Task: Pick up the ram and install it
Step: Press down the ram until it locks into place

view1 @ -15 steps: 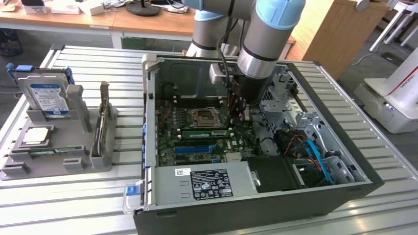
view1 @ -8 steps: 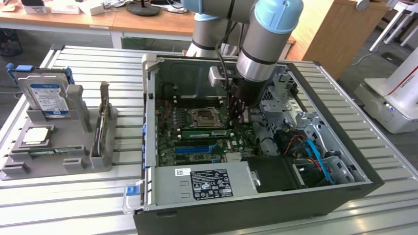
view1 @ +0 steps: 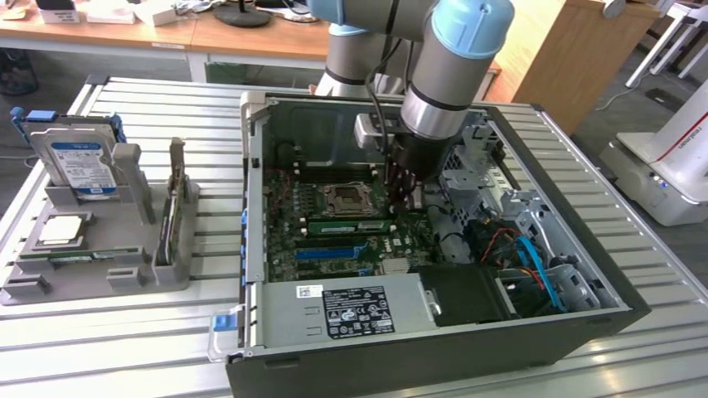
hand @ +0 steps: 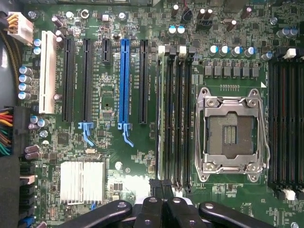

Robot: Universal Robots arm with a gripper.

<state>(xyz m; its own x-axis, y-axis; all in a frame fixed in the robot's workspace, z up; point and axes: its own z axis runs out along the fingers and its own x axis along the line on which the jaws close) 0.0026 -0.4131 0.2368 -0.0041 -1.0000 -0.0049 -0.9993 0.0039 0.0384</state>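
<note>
Clenched on nothing, the fingers (hand: 156, 187) sit over one end of the ram (hand: 161, 118), which stands in its slot beside the processor socket (hand: 231, 135). Closed tips likely suit pressing it down.

Straight above the socket (view1: 348, 199) the case (view1: 443, 356) is open and free. Just beside the socket, on the exterior view's right, the arm (view1: 443, 99) and its gripper (view1: 404, 203), fingers pressed together, take up the room. Past them stand a metal cage (view1: 476, 162) and loose cables (view1: 531, 257). On the socket's camera side the ram (view1: 348, 225) stands on edge, and beyond it the power supply (view1: 343, 311) blocks the way. The side wall (view1: 252, 207) closes off the exterior view's left.
</note>
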